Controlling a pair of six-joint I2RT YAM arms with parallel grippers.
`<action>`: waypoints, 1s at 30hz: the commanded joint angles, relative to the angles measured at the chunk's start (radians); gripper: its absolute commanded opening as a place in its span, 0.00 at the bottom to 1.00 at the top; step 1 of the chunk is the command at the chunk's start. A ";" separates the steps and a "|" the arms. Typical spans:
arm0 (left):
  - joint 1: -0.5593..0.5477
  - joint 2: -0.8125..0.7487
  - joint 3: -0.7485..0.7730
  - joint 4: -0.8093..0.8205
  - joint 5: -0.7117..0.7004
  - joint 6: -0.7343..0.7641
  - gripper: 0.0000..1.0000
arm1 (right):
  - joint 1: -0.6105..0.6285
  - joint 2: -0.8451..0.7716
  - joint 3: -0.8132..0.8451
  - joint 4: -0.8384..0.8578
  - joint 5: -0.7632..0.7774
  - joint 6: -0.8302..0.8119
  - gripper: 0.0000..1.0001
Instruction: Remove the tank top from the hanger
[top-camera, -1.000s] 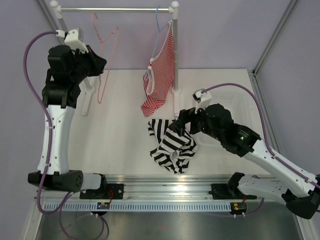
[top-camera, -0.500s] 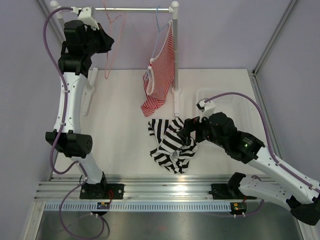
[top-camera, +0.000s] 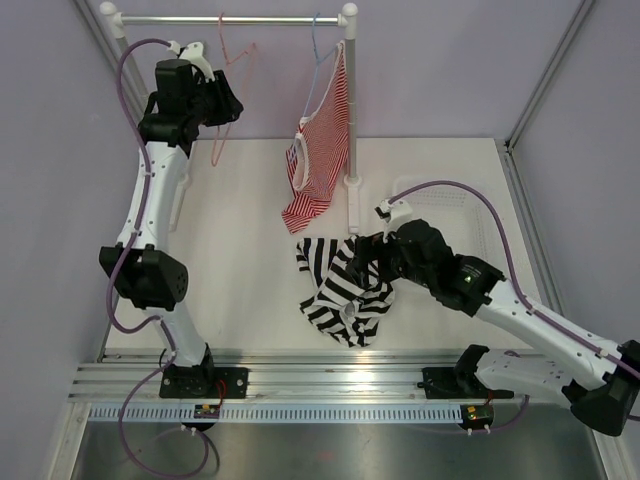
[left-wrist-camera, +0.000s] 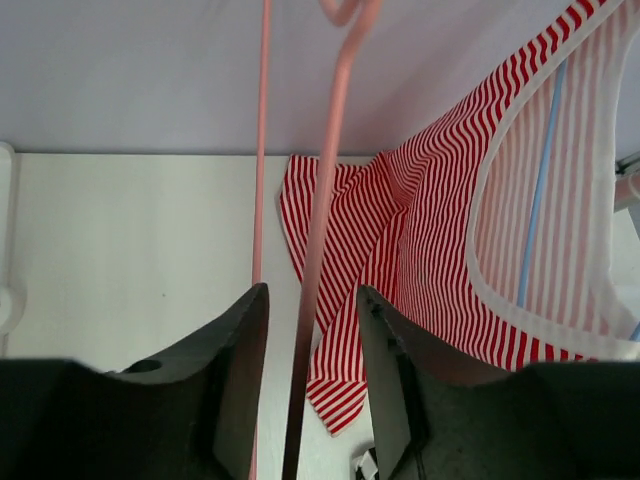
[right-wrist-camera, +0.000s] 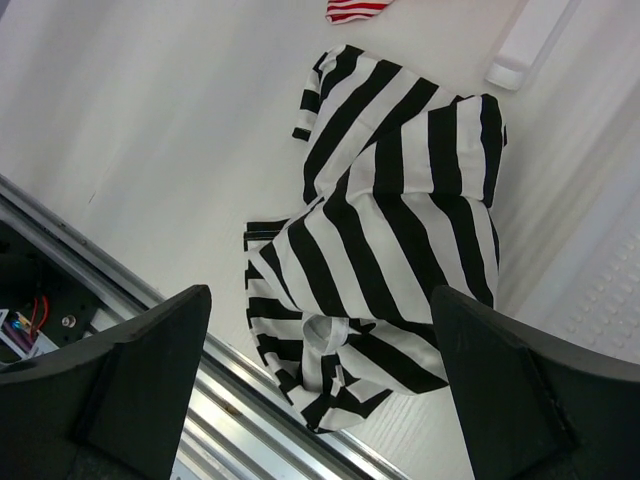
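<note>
The black-and-white striped tank top (top-camera: 345, 290) lies crumpled on the table, off the hanger. In the right wrist view the tank top (right-wrist-camera: 390, 230) fills the middle, and my right gripper (right-wrist-camera: 318, 295) hovers above it, open, touching nothing. The pink hanger (top-camera: 216, 150) hangs bare by its hook from the rail. My left gripper (top-camera: 230, 100) is raised beside it. In the left wrist view the hanger (left-wrist-camera: 320, 200) runs down between the jaws of my left gripper (left-wrist-camera: 310, 300), which stand apart with a gap on each side of the wire.
The metal rail (top-camera: 270, 18) spans the back. A red-and-white striped top (top-camera: 320, 150) hangs from it on a blue hanger (left-wrist-camera: 545, 170) beside a white post (top-camera: 350, 110). A white basket (top-camera: 455, 200) sits at the right. An aluminium track (top-camera: 320, 370) borders the near edge.
My left arm came down and swung right, bringing the bare pink hanger onto the rail, and its jaws have come apart off the wire. My right arm shifted only slightly above the tank top.
</note>
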 joint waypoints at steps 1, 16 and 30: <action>-0.006 -0.166 -0.049 0.060 -0.039 -0.031 0.55 | -0.003 0.057 0.046 0.089 0.019 -0.014 0.99; -0.006 -0.899 -0.693 -0.098 -0.345 -0.140 0.99 | -0.004 0.487 0.112 0.049 0.109 -0.095 1.00; -0.007 -1.363 -1.275 -0.011 -0.182 -0.044 0.99 | 0.010 0.805 0.029 0.293 -0.090 -0.060 0.67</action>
